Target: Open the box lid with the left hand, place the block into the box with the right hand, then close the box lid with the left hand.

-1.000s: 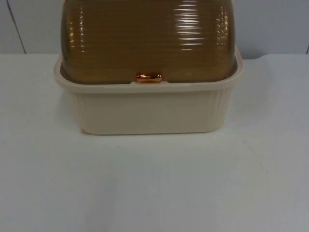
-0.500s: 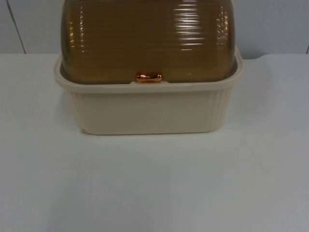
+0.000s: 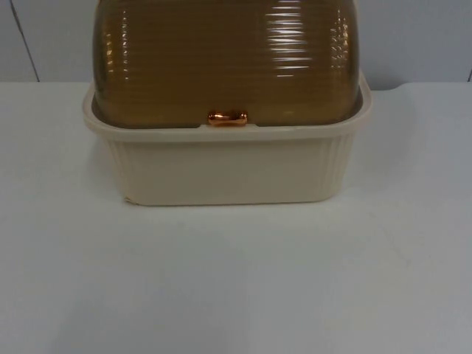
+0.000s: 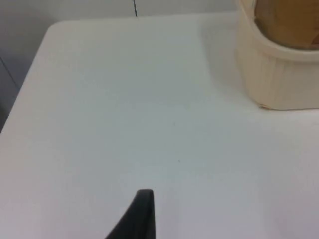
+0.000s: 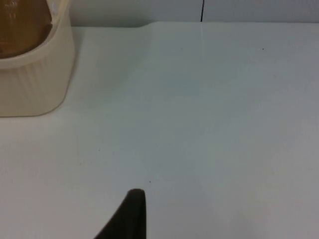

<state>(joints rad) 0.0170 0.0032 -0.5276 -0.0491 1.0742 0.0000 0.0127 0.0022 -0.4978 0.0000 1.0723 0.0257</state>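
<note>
In the top view the cream box [image 3: 225, 166] stands on the white table [image 3: 236, 287], from the centre up toward twelve o'clock, its ribbed front wall facing the camera; the amber ribbed lid [image 3: 225, 55] is down over the box, closed, with a small copper handle [image 3: 227, 117] at the middle of its front edge, just above the rim; the grey partition wall [image 3: 420, 37] runs behind at one and eleven o'clock; in the left wrist view one corner of the box [image 4: 279, 74] with a slice of the lid [image 4: 289, 20] sits well apart from the left gripper [image 4: 142, 219]; I cannot tell how far that claw is open or whether it holds anything; in the right wrist view the box's other corner [image 5: 30, 84] lies well apart from the right gripper [image 5: 132, 216]; its opening I cannot tell either
</note>
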